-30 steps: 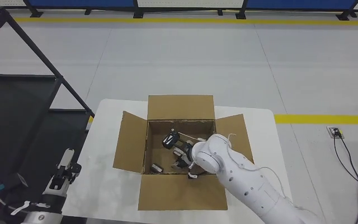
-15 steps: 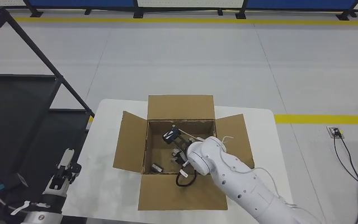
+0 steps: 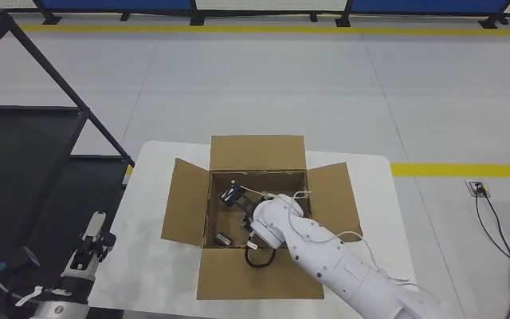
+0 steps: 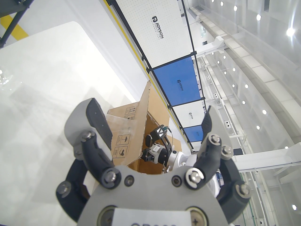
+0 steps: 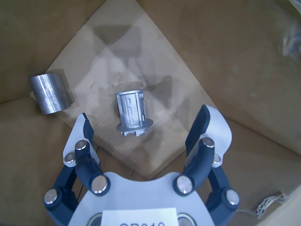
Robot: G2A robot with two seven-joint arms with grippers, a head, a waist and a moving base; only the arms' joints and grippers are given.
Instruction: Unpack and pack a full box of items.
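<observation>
The cardboard box [image 3: 259,151] stands open in the middle of the table [image 3: 147,255], its four flaps folded out flat so that an arm can come in from above. The right arm is down inside it. The right gripper [image 5: 144,112] hangs just above the box floor with its jaws spread wide and nothing between them. They straddle a ribbed metal part [image 5: 132,114], which has a flange at one end and appears to lie on its side. Neither pad touches it. The wide opening looks chosen to clear the flange, and the jaws are lined up to close across the ribbed barrel, so this reads as the step before a pick in the unpacking.

A plain metal cylinder [image 5: 49,92] lies near the ribbed part but apart from it, close against a box wall, which would leave a jaw little room on that side. That is probably why the freer piece comes first. A crumpled clear bag [image 5: 287,24] lies farther off along another wall.

The left gripper [image 4: 151,108] is held high beyond the table's left edge, near the front-left corner. Its jaws are wide apart and empty, parked out of the working arm's way.
</observation>
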